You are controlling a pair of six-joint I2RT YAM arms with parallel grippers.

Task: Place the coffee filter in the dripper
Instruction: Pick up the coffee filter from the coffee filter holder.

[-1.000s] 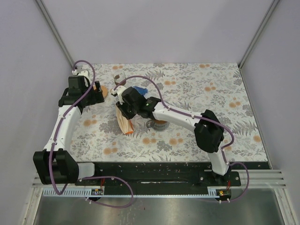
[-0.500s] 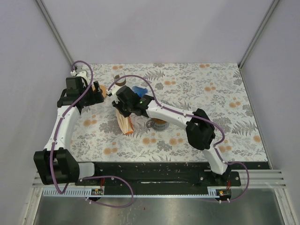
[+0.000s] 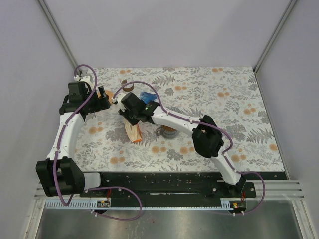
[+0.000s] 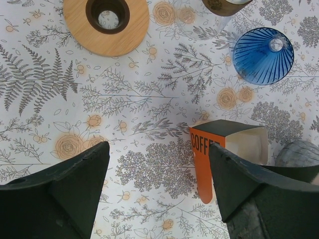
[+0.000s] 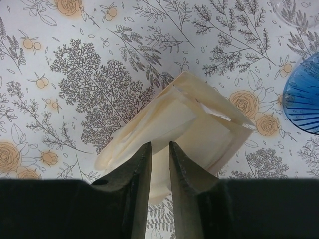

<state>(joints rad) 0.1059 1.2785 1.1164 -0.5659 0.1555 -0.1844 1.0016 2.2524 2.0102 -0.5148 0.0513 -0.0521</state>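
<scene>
Floral-print desk [image 3: 224,114] between plain grey walls. Toward its far left: blue dripper [image 3: 147,95], then a glass with a brown collar [image 3: 127,85] just left of it, then a wooden ring [image 3: 108,94]. Nearer the arms, an orange coffee box [image 3: 133,132] lying flat, cream papers fanning out of its open end.

Left claw [image 4: 158,149]: released, fingers spread wide, hanging above bare cloth between the ring and the box, touching nothing.

Right claw [image 5: 159,145]: drawn nearly together, only a thin slot left, poised right over the coffee filter [image 5: 169,124] at the mouth of the box. Cream paper showing through the slot and below the fingertips. Cannot tell whether a sheet is actually pinched. Filter not yet in the dripper, which sits apart, beyond the box.

Against a second ago: right elbow and forearm swung leftward, wrist carried closer to the glass, more of the dripper uncovered in the top view. Left claw stayed where it was. Box, ring and glass unmoved.
</scene>
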